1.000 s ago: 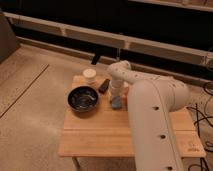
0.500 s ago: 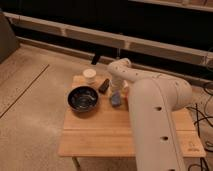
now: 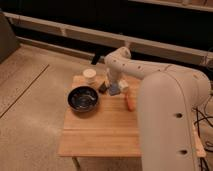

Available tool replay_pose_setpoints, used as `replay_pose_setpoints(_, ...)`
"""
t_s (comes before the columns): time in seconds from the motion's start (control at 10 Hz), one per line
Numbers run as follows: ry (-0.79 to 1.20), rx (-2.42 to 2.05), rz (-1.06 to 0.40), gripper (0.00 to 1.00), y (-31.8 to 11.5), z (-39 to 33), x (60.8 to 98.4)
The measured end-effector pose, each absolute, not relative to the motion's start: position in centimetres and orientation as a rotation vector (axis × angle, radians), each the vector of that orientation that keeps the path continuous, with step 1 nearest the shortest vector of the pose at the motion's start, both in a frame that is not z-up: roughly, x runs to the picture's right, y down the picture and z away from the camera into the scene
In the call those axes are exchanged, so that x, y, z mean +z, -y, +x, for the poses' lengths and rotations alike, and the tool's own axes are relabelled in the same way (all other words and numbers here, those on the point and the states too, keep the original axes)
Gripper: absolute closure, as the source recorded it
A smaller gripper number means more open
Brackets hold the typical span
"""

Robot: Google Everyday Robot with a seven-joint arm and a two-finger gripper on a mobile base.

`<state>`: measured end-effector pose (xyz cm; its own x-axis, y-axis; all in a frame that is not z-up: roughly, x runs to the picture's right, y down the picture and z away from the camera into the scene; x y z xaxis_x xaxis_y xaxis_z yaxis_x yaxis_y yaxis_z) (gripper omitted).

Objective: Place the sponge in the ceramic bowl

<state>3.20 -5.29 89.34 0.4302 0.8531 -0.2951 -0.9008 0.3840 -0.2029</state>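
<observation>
The sponge (image 3: pixel 115 89) is a small blue-grey block at the back of the wooden table (image 3: pixel 102 131), right of the bowl. My gripper (image 3: pixel 114 86) comes down onto it from above and is shut on it, and the white arm hides the sponge's top. The ceramic bowl (image 3: pixel 84 98) is round, dark and glossy. It stands on the table's left side, a short way left of the gripper, with nothing showing inside it.
A small white cup (image 3: pixel 89 75) stands behind the bowl. A small black object (image 3: pixel 102 87) lies between the bowl and the sponge. A thin orange object (image 3: pixel 130 103) lies just right of the sponge. My bulky white arm (image 3: pixel 167 115) covers the table's right side.
The gripper has shut on the sponge. The sponge now sits a little higher in the picture. The bowl, cup and other items have not moved.
</observation>
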Motion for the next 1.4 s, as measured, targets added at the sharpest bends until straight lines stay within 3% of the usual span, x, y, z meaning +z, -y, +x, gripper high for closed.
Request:
replay_pose_setpoints(0.3,-0.075,1.022,-0.321,1.00,7.0,-2.3,86.3)
replay_pose_setpoints(0.8,0.004,0.871,-0.368,1.00,5.2,-11.8,83.3)
replay_pose_setpoints(1.4,-0.094,0.787,-0.477,1.00,0.7,-15.0,88.6)
